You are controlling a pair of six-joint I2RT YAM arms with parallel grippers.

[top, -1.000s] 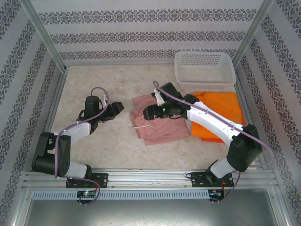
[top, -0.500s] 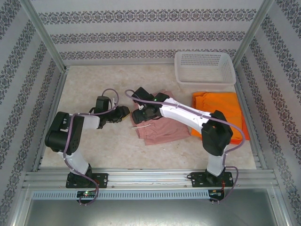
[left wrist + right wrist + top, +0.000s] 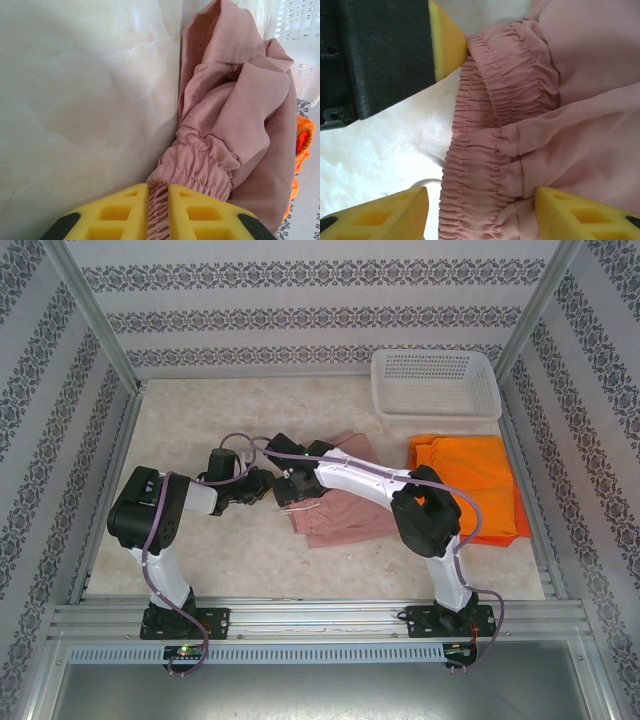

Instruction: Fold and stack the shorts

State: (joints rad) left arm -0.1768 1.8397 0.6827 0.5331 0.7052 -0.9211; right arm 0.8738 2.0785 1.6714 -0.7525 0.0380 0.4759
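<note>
The dusty pink shorts [image 3: 340,505] lie crumpled at mid-table, gathered waistband toward the left. My left gripper [image 3: 268,485] is at their left edge; in the left wrist view its yellow fingers [image 3: 125,210] are shut on the pink shorts' [image 3: 235,115] elastic waistband. My right gripper [image 3: 287,478] hovers just beside it, open, with its fingertips [image 3: 395,215] straddling the pink shorts' [image 3: 520,125] waistband. The left gripper's yellow finger [image 3: 447,42] shows at the top of the right wrist view. Orange shorts [image 3: 470,485] lie flat to the right, apart from both grippers.
A white perforated basket [image 3: 435,385] stands at the back right, just behind the orange shorts. A thin white drawstring [image 3: 297,506] trails off the pink waistband. Bare marbled table [image 3: 190,420] stretches to the left, bounded by patterned walls.
The left arm swung right to the pink shorts and its jaws closed on the waistband. The right gripper travelled left across the shorts to the same edge, its jaws narrowing somewhat.
</note>
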